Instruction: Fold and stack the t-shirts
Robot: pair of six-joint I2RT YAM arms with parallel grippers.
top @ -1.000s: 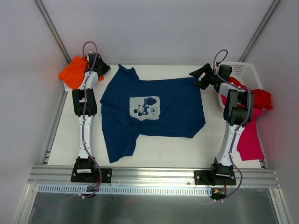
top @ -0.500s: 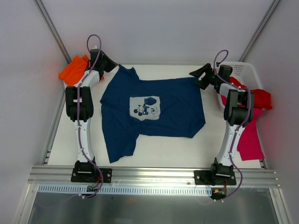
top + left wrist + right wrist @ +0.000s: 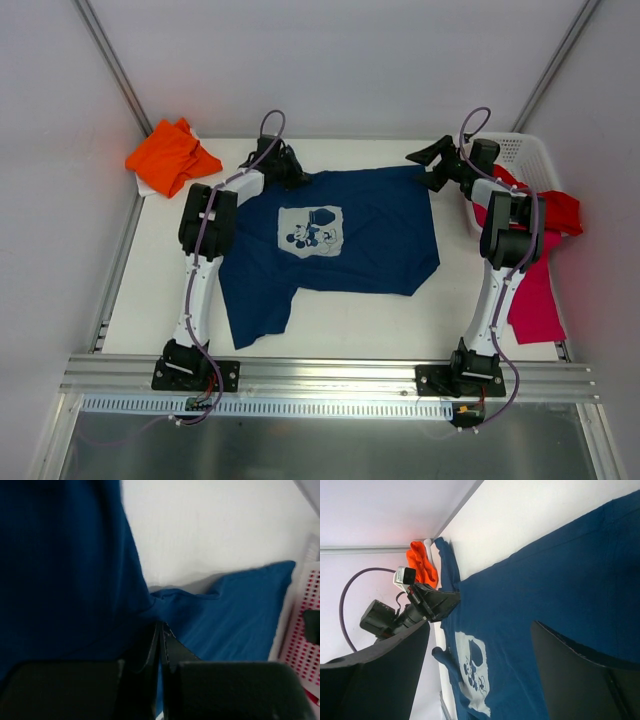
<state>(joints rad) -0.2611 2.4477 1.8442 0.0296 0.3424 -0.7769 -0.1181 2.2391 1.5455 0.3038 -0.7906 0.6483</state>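
The navy t-shirt [image 3: 350, 235] with the pale mouse print lies spread on the white table [image 3: 150, 290]. My left gripper [image 3: 290, 172] is at its far left corner, shut and empty, with the navy cloth [image 3: 60, 570] at the fingertips [image 3: 161, 630]. My right gripper [image 3: 428, 168] hovers open over the shirt's far right corner, with nothing between its fingers [image 3: 385, 680]; below them lies the navy t-shirt [image 3: 545, 570]. An orange t-shirt [image 3: 170, 155] lies bunched at the far left. A red t-shirt [image 3: 558, 210] and a magenta-pink one [image 3: 535, 300] hang at the right.
A white mesh basket [image 3: 522, 150] stands at the far right corner, the red shirt draped over its rim. Grey walls close in on both sides. The metal rail [image 3: 330, 375] with both arm bases runs along the near edge.
My left arm has swung right from beside the orange shirt, moving empty over the navy shirt's far left corner. The right arm has not moved.
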